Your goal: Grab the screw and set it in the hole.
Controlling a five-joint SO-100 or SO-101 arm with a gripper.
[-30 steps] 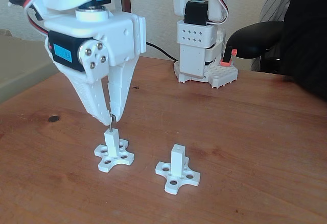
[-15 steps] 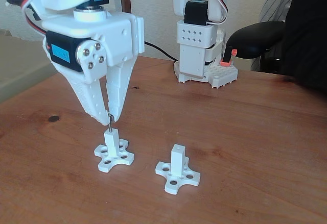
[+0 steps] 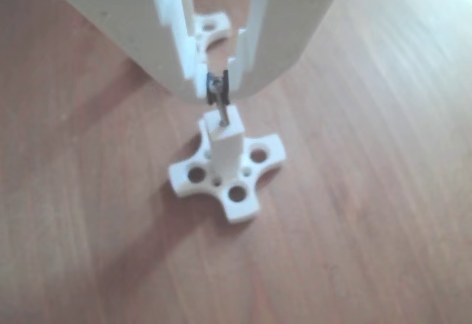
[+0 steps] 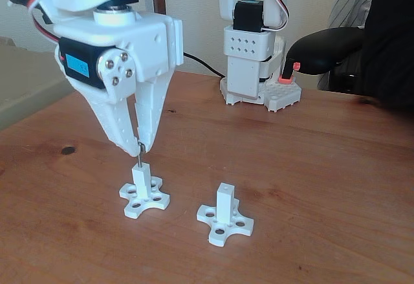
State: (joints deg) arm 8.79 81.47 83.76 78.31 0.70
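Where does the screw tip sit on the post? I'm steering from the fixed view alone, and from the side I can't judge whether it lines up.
Observer: In the other view the screw stands upright with its lower end on the top face of the left white post, about at the middle, where the hole would be.
Operator: Is the gripper holding it by the head?
Observer: Yes. The gripper pinches the head end between its fingertips, close above the post.
Operator: Can you see the hole itself?
Observer: No. The screw covers that spot and the picture is blurred there, so I cannot tell whether the tip has entered.
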